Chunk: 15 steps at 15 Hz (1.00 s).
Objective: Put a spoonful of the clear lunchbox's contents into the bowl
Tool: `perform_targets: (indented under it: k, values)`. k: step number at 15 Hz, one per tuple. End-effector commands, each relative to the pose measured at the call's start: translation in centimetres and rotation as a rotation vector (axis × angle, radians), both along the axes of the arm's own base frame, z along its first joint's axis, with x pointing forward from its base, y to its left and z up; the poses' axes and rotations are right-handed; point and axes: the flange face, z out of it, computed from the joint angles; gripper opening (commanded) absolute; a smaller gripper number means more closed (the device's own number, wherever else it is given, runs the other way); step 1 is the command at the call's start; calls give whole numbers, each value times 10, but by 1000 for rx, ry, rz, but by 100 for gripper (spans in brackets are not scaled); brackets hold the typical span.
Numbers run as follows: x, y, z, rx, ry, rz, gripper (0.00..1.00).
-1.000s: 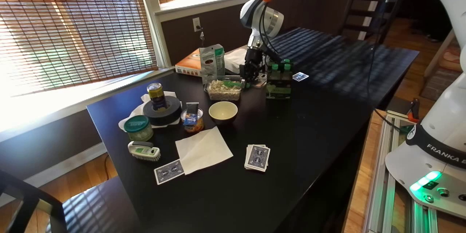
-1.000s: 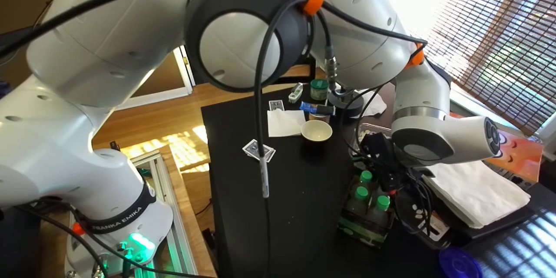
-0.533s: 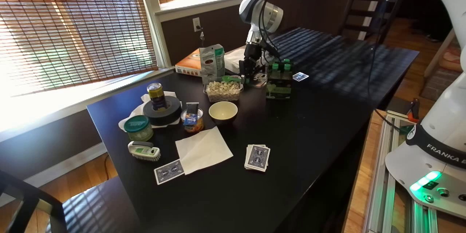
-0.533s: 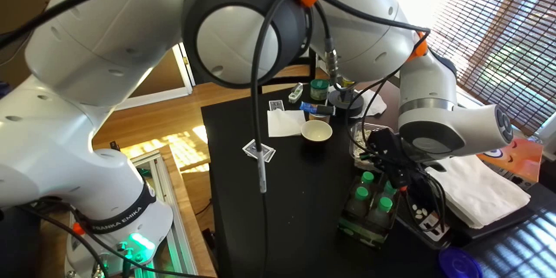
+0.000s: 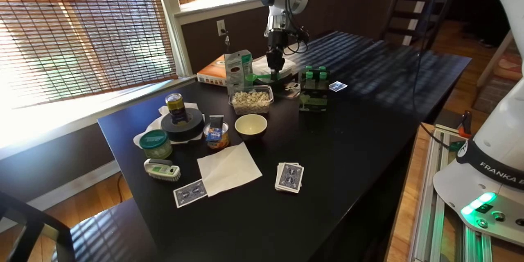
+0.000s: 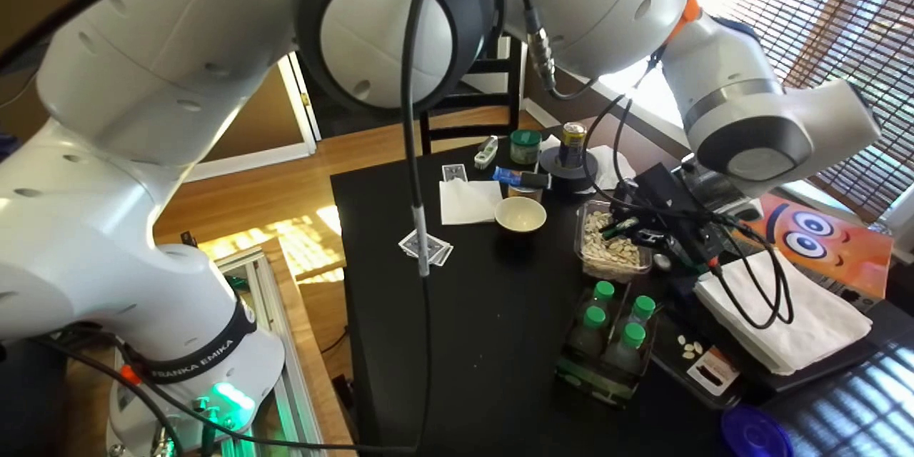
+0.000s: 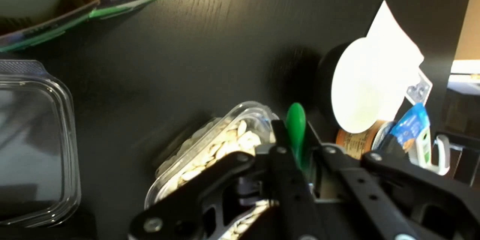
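While the clear lunchbox (image 5: 251,109) stands well filled on the tabletop (image 5: 327,147), a green spoon (image 7: 296,123) is held just higher than its rim.
Inside lie the loose, pale contents (image 6: 605,246). The fingers (image 7: 285,170) are narrowed onto the spoon's handle, which looks about level; whether its head carries a load is too small to tell. The bowl (image 5: 251,125), near the lunchbox but apart, looks bare inside in both exterior views, so the step is probably the carry, or the scoop if the head is empty. Keep the head level, cross above both rims, stop over the bowl's middle, then tip slowly; the handle may twist in the grip. Farther out, the grey pouch (image 5: 236,69) and the bottle carton (image 5: 313,101), both close to the lunchbox, call for a straight path.
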Motion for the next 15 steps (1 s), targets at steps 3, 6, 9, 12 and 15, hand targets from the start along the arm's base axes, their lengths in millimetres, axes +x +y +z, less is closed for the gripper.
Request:
perform_targets:
  k: [3,6,9,12,15]
  values:
    - [-1,12,8,-29,56,116,11]
    - [2,22,1,-42,109,114,3]
    - [-7,35,-13,36,268,211,3]
    - [-11,39,-21,63,394,266,3]
    - [-5,32,-31,37,460,162,3]
